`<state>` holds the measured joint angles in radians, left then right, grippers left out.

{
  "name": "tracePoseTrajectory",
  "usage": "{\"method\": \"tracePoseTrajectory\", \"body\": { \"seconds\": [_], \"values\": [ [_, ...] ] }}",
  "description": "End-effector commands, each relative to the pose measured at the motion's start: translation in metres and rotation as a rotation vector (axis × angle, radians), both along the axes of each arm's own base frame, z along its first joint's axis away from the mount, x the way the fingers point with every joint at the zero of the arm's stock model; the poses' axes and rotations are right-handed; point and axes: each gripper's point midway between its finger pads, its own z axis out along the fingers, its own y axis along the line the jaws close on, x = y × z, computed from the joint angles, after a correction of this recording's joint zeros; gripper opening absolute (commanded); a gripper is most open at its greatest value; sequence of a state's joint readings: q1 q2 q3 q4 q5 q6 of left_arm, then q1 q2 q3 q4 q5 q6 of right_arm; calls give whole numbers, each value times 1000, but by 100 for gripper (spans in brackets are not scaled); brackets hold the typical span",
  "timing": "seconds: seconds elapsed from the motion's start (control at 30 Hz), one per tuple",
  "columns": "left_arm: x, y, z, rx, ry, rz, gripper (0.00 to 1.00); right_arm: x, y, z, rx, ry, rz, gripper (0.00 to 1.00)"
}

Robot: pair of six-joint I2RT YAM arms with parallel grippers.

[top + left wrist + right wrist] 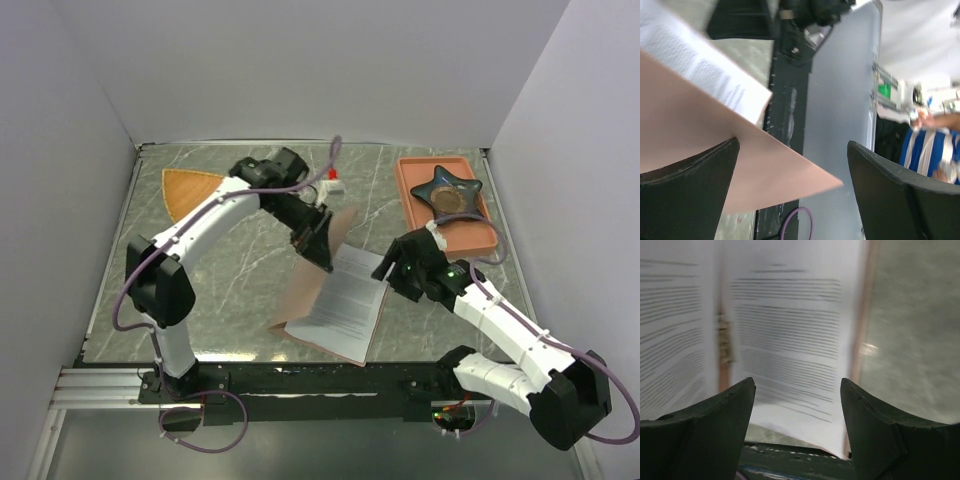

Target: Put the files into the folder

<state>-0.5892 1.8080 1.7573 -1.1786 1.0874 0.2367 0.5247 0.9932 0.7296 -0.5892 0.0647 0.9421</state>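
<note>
The white printed paper sheets (345, 300) lie on the lower leaf of the thin pinkish-brown card folder (305, 285), near the middle of the marbled green table (230, 270). Their long axis runs from far to near, leaning a little to the left. The folder's other leaf stands tilted up along the sheets' left edge, leaning against the left gripper (318, 245) at its far end. That gripper is spread wide and clamps nothing; the leaf only rests against one finger (695, 190).

The right gripper (392, 268) hovers just beside the sheets' far right edge, pointing at them, its fingers apart and empty. Lowering the raised leaf over the sheets looks like the left arm's job, since it is the one touching it.

The sheets carry dense lines of black print, too blurred to read. No brand or label can be made out.
</note>
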Motion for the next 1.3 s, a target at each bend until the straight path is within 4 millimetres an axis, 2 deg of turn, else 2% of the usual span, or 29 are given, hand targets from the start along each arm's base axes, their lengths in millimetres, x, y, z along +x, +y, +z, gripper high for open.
{"method": "tracePoseTrajectory", "body": {
  "seconds": [0.0, 0.13, 0.2, 0.23, 0.3, 0.33, 0.4, 0.47, 0.5, 0.53, 0.57, 0.6, 0.67, 0.7, 0.73, 0.8, 0.87, 0.93, 0.97, 1.03, 1.07, 1.27],
  "values": [
    [-28, -38, 13, -80, -25, -127, 96, -37, -54, -35, -205, 212, -205, 76],
    [-34, -50, 7, -78, -52, -166, 96, -46, -70, -47, -262, 270, -284, 75],
    [-29, -48, 16, -94, -109, -182, 96, -48, -76, -42, -257, 259, -336, 73],
    [-29, -39, 17, -60, -89, -174, 96, -46, -76, -38, -246, 237, -347, 73],
    [-16, -29, 30, -69, -152, -145, 96, -44, -81, -26, -236, 192, -375, 71],
    [2, -17, 34, -74, -164, -88, 96, -42, -82, -23, -233, 177, -380, 71],
    [18, 1, 41, -73, -214, -21, 96, -40, -83, -16, -236, 164, -383, 72],
    [49, 24, 38, -48, -283, 79, 96, -38, -80, -16, -246, 174, -360, 72],
    [60, 37, 14, 31, -285, 129, 96, -38, -75, -19, -232, 190, -337, 72],
    [69, 48, 6, 68, -328, 178, 96, -31, -66, -19, -214, 170, -297, 72],
    [87, 55, -7, 92, -384, 225, 96, -31, -62, -29, -219, 205, -280, 72],
    [90, 72, -43, 208, -392, 267, 96, -30, -56, -33, -208, 223, -257, 72],
    [91, 85, -73, 279, -407, 285, 96, -25, -47, -49, -218, 270, -219, 72],
    [88, 91, -95, 312, -415, 294, 96, -23, -44, -54, -223, 282, -209, 72],
    [89, 99, -106, 346, -422, 306, 96, -24, -38, -59, -213, 301, -167, 72],
    [86, 108, -128, 383, -425, 318, 96, -7, -24, -69, -185, 270, -116, 72],
    [81, 118, -146, 424, -417, 321, 96, -1, -22, -79, -217, 288, -92, 72],
    [83, 120, -152, 432, -443, 327, 96, 12, -16, -80, -221, 280, -57, 72],
    [79, 127, -162, 464, -443, 329, 96, 14, -15, -89, -242, 307, -43, 72],
    [81, 130, -169, 474, -465, 335, 96, 23, -12, -92, -249, 308, -30, 72],
    [77, 133, -176, 490, -460, 329, 97, 25, -10, -100, -250, 332, -18, 71],
    [64, 138, -193, 505, -425, 313, 99, 45, 8, -115, -233, 355, 38, 70]
  ]
}}
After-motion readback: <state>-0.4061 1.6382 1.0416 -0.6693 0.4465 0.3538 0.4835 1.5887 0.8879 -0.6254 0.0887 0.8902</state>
